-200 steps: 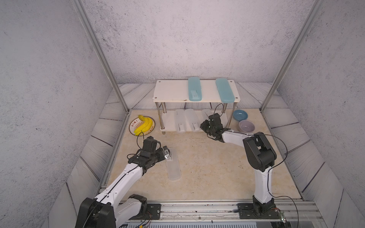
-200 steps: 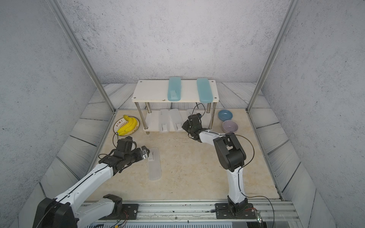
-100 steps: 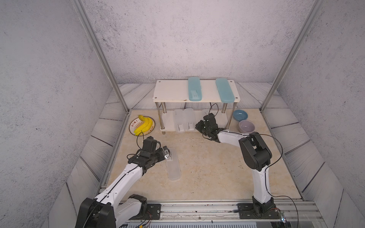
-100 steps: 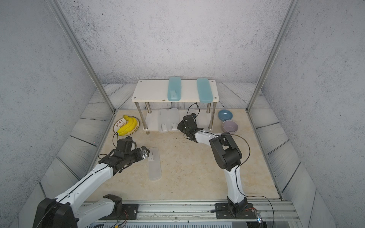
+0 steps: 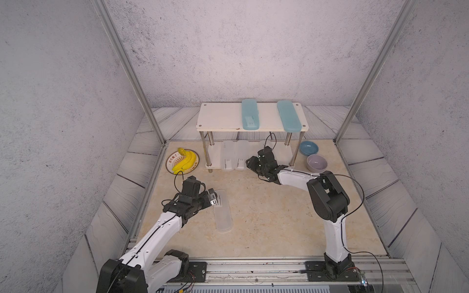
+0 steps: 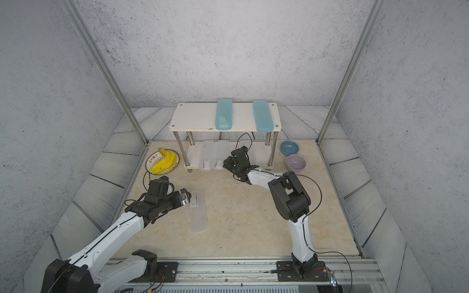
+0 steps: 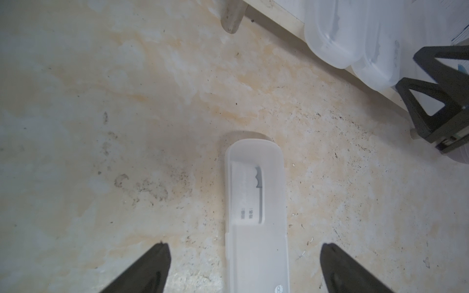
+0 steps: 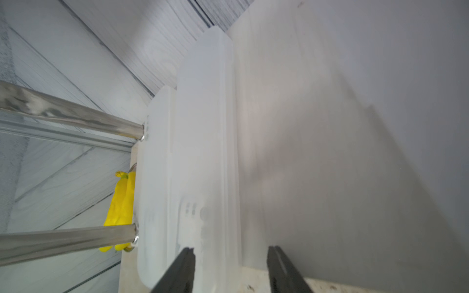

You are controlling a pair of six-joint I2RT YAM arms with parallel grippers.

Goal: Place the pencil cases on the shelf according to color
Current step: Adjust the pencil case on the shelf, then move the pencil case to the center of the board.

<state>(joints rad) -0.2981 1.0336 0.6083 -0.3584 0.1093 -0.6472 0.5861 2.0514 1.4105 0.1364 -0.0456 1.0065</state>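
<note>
The shelf carries both teal pencil cases on top and at least two frosted pencil cases below, so we're nearly done. One loose frosted case lies on the counter, straddled by the wide-open left end effector; the right end effector sits parted, empty, at the lower board.

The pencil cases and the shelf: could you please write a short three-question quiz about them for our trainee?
1. True or false: both teal pencil cases lie on the top board of the shelf.
2. The frosted case on the tabletop lies closest to: A) the left gripper, B) the lilac bowl, C) the bananas.
3. Are the left gripper's jaws open or shut?
Key: 1 true; 2 A; 3 open, either side of the frosted case.
</note>
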